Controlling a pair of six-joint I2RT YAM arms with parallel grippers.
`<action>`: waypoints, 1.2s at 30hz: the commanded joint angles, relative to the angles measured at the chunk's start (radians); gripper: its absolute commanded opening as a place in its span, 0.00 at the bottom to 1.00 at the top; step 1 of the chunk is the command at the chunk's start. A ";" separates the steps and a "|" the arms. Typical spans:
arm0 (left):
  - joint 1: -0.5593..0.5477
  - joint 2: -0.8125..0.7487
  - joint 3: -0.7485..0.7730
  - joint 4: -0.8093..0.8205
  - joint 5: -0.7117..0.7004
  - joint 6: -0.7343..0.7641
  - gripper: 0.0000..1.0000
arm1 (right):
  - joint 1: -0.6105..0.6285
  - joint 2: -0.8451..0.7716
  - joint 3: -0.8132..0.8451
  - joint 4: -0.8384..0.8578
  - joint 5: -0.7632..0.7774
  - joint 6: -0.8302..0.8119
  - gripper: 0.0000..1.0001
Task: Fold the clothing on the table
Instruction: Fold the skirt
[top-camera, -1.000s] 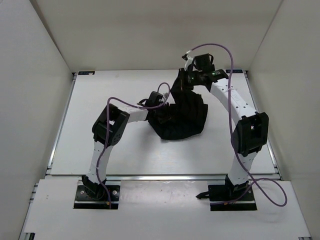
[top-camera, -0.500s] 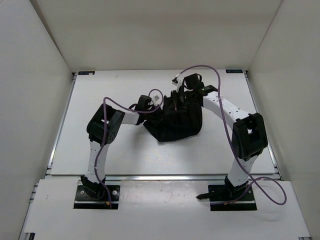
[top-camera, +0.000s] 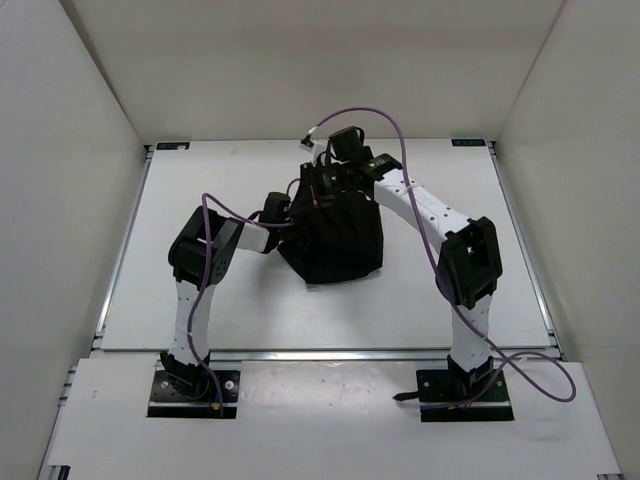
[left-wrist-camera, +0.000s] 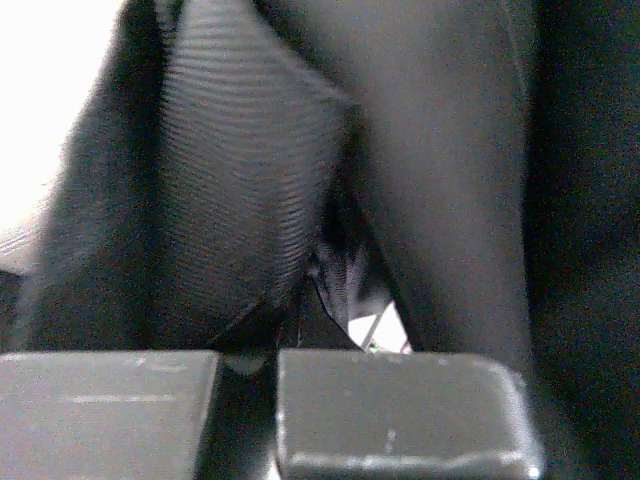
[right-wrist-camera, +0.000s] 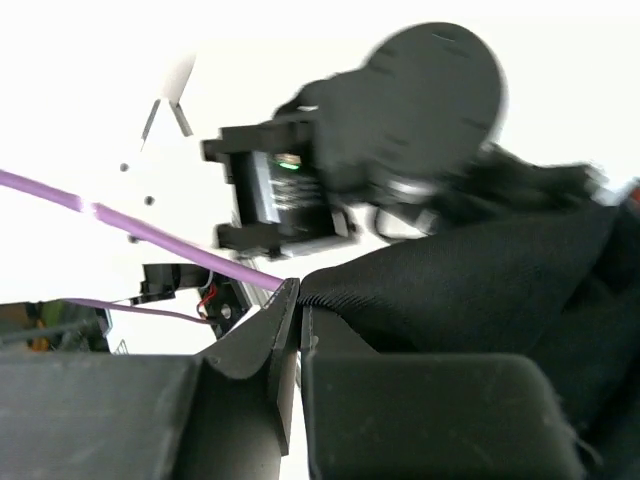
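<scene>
The clothing (top-camera: 335, 242), a black skirt, lies bunched in the middle of the white table (top-camera: 200, 180), with its upper part lifted by the right arm. My left gripper (top-camera: 290, 208) is at the skirt's upper left edge. In the left wrist view it (left-wrist-camera: 262, 345) is shut, with black ribbed fabric (left-wrist-camera: 250, 180) rising from between the jaws. My right gripper (top-camera: 320, 188) is just above and behind the left one. In the right wrist view it (right-wrist-camera: 300, 300) is shut on a thin hem of the skirt (right-wrist-camera: 480, 270).
White walls enclose the table on three sides. A metal rail (top-camera: 330, 352) runs along the near edge ahead of the arm bases. Purple cables (top-camera: 375, 118) loop over both arms. The left arm's black wrist housing (right-wrist-camera: 400, 110) hangs close in front of the right wrist camera.
My right gripper has swung left across the table, carrying the skirt's edge over the rest of the fabric. The left gripper has drifted slightly left. The skirt now forms a narrower heap.
</scene>
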 joint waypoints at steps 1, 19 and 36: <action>0.004 -0.019 -0.008 0.041 0.034 -0.016 0.00 | 0.032 0.015 0.052 -0.050 -0.003 -0.026 0.00; 0.175 -0.071 -0.118 0.474 0.167 -0.325 0.00 | 0.029 -0.067 -0.194 0.047 -0.013 -0.057 0.54; 0.302 -0.386 -0.032 0.039 0.083 0.014 0.00 | -0.219 -0.226 -0.379 -0.043 0.268 -0.175 0.00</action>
